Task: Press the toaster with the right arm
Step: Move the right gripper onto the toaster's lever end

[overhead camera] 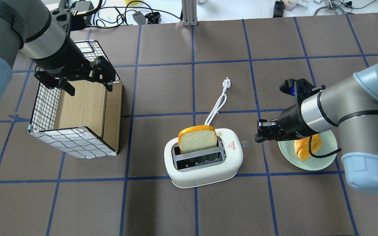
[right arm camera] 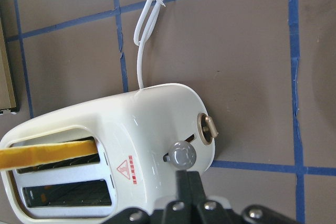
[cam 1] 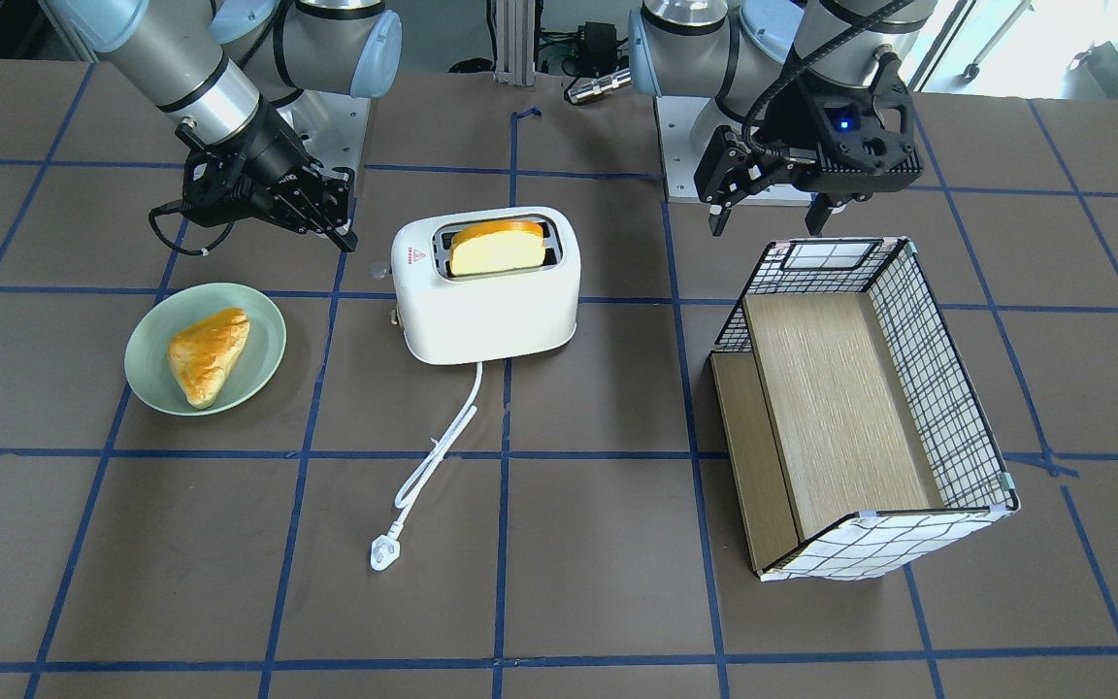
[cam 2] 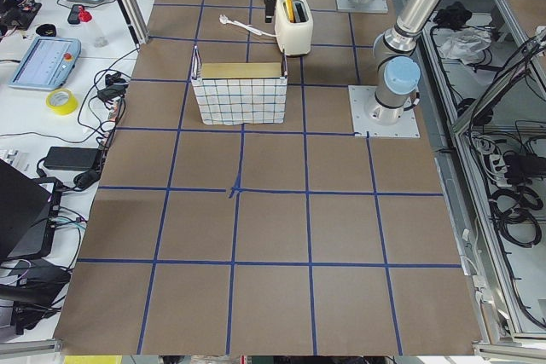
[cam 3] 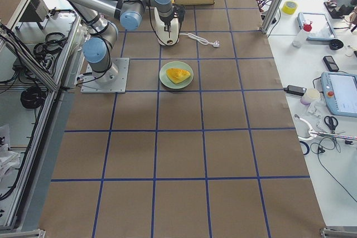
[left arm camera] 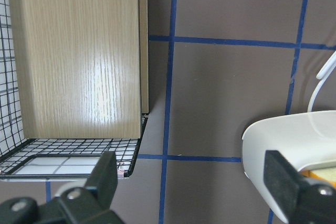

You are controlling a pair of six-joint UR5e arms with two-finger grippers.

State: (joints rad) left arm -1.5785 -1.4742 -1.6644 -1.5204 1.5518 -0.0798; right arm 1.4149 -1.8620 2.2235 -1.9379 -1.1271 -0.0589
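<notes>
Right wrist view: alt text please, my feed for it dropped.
The right gripper, fingers together, points at the grey lever knob on the white toaster, tips right beside it; contact is unclear. A yellow bread slice sits in one slot, and the white cord trails away.

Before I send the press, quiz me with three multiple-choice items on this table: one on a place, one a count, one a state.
1. Where is the pastry?
A. in the toaster
B. in the right gripper
C. on the green plate

2. How many toaster slots hold bread?
A. none
B. one
C. both

3. The right gripper is:
A. shut, empty
B. open
C. shut on the bread

Answers:
1 C: the pastry lies on the plate beside the toaster.
2 B: bread stands in one slot only; the other is bare.
3 A: the right wrist view shows its fingers together by the lever knob, with nothing between them.
</notes>
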